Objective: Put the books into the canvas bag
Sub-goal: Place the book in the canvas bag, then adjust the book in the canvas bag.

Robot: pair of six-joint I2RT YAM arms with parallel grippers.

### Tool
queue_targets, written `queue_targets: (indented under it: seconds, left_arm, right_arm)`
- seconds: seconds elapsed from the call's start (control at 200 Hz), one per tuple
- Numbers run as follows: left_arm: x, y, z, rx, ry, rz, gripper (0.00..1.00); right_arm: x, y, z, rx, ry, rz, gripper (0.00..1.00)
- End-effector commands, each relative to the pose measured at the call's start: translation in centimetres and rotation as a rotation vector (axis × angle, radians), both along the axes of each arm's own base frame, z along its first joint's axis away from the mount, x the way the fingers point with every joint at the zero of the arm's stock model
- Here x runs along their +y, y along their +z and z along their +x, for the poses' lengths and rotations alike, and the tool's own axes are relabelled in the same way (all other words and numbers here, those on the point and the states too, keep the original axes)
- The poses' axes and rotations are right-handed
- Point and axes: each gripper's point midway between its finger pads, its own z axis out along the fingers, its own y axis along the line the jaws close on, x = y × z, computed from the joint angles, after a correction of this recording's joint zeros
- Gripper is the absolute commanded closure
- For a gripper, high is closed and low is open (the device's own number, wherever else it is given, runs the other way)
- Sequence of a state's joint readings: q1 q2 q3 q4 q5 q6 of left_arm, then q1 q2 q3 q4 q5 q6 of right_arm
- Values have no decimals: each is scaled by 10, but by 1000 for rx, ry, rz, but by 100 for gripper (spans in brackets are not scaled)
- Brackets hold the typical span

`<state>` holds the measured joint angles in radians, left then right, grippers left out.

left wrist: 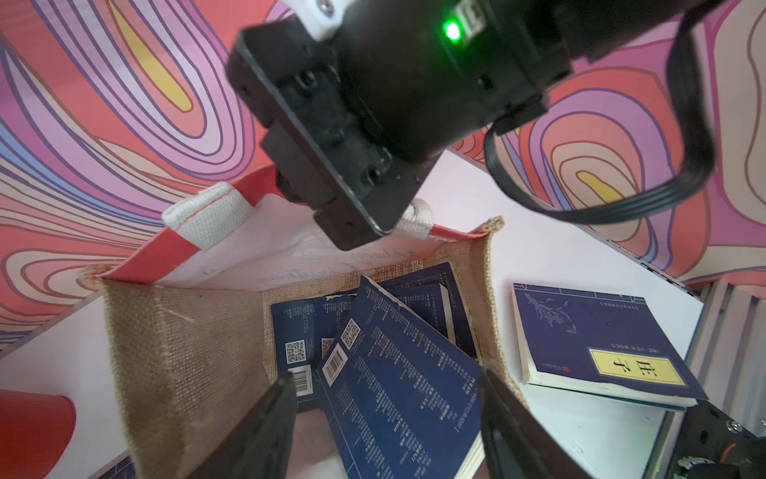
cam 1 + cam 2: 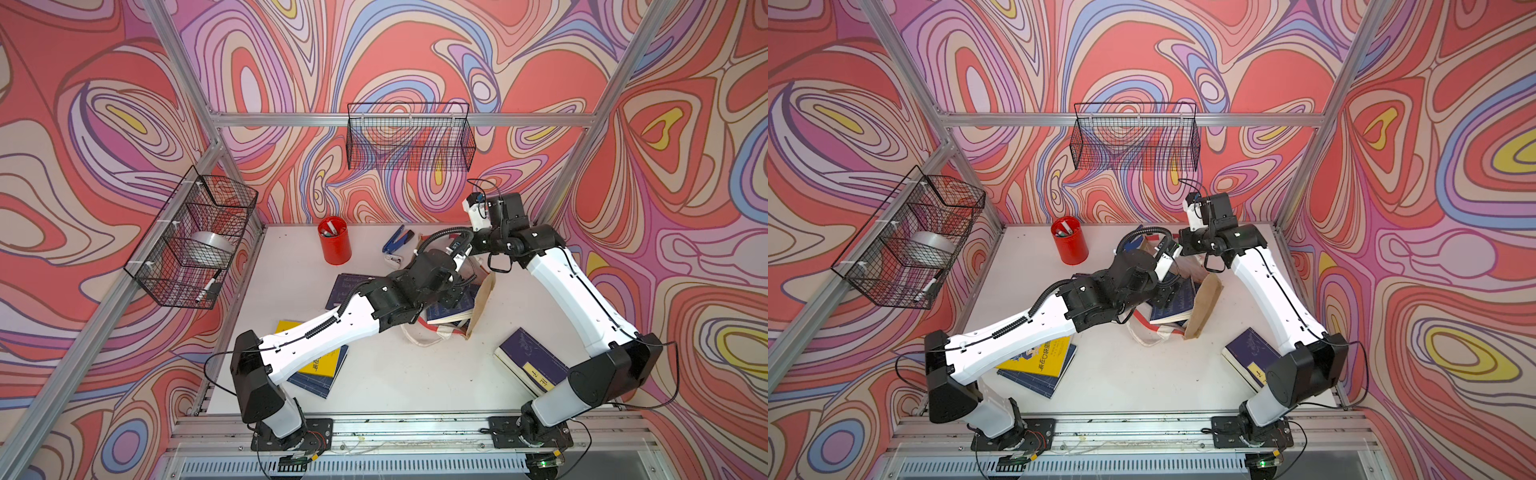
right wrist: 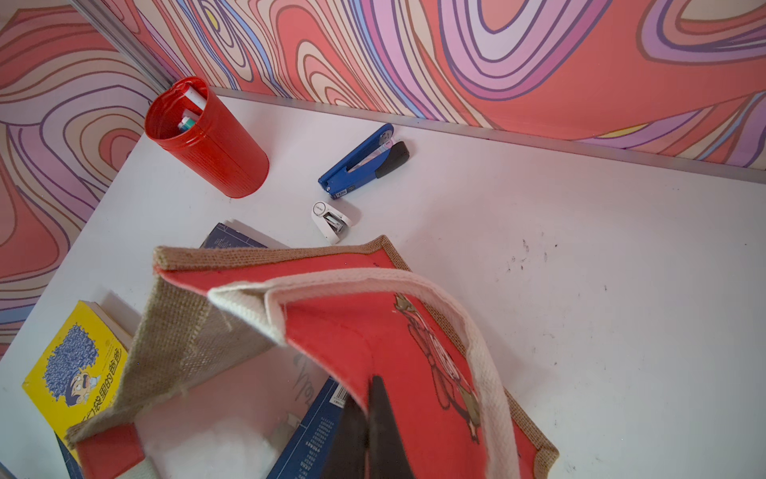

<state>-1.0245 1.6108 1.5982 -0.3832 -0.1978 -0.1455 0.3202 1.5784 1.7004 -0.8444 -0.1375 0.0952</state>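
Lifting straight up should suit the left gripper, jaws wide astride the loose navy-blue paperback book leaning inside the boxy tan burlap canvas bag, whose red rim the right gripper pinches.

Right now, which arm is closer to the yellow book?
Left. The left arm passes over the yellow book; the right arm is across the table, at the canvas bag.
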Motion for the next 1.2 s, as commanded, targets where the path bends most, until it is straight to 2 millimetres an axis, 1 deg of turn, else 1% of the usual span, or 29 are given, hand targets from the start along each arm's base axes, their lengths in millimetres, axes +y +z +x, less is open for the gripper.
queue_targets:
  seconds: [0.0,0.065,0.12,0.2,0.28,0.366,0.416,0.496,0.571,0.651,0.736,0.866,0.931,1.012,1.107,1.197]
  left_arm:
    - [23,-26,1,163,9,27,26]
    - [31,-35,-3,213,0,31,25]
    - [40,-38,-4,225,17,33,24]
    - [50,-39,-5,234,28,34,20]
    - [55,-39,-5,254,20,33,20]
    - [47,-41,-15,287,-87,61,19]
    - [44,-49,-22,314,-151,114,19]
    - [43,-61,-27,388,-198,178,18]
    - [43,-69,-24,457,-177,177,19]
    - [35,-76,-30,541,-209,128,18]
    - [27,-85,-33,604,-224,116,19]
    - [26,-103,-37,686,-208,147,19]
    - [36,-117,-33,695,-144,197,20]
    - [58,-131,-21,629,-11,302,21]
    - [84,-134,-7,459,123,464,20]
    - [96,-135,-5,355,172,581,20]
  right_arm:
    - [1,18,4,-67,-5,17,100]
    - [1,17,4,-63,-7,13,100]
    - [-1,13,5,-53,-13,3,100]
    - [-5,3,9,-33,-32,-26,100]
    - [-4,2,14,-35,-24,-33,100]
    - [1,4,17,-32,-9,-24,100]
    - [4,8,18,-44,5,-9,100]
    - [8,17,16,-80,26,23,100]
    - [9,23,14,-92,30,33,100]
    - [9,26,13,-96,30,36,100]
    - [8,30,10,-108,30,41,100]
    - [6,36,6,-120,27,46,100]
    - [6,39,3,-129,29,44,100]
    - [5,42,0,-142,35,47,100]
    - [6,40,-2,-142,42,48,100]
    - [7,40,-3,-147,47,54,100]
